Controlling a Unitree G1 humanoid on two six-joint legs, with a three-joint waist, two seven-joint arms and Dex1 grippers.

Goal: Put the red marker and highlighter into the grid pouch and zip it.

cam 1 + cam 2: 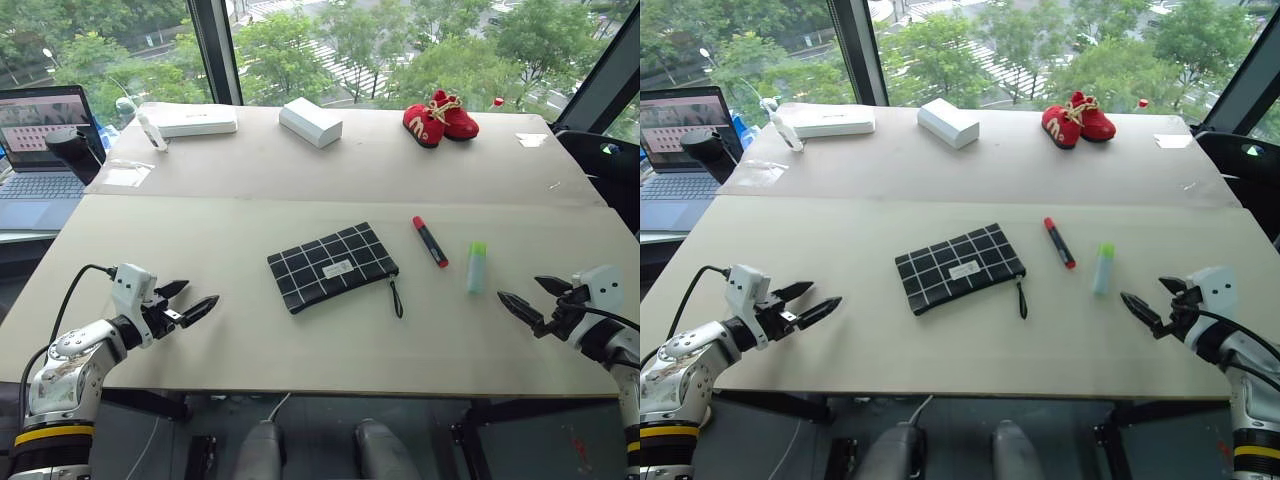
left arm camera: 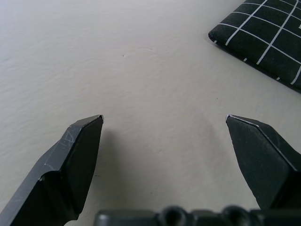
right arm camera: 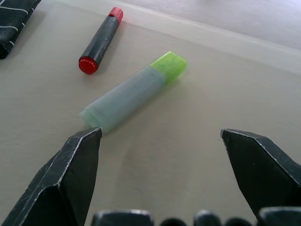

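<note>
Grid pouch (image 1: 331, 266) flat at mid-table, seemingly zipped shut, pull strap (image 1: 396, 297) trailing toward the near edge; red marker (image 1: 430, 241) just to its right, highlighter (image 1: 476, 266) a little further right, neither touching the other nor the pouch. Nothing picked up yet, so by the look of it the opening step: pouch to be unzipped, or a pen fetched first. Left gripper (image 1: 186, 304) spread wide and empty, low over bare table, well left of the pouch's near corner. Right gripper (image 1: 533, 299) likewise wide and empty, aimed at the highlighter, near it but apart. Next move probably calls for a short reach, then closing across the barrel.
</note>
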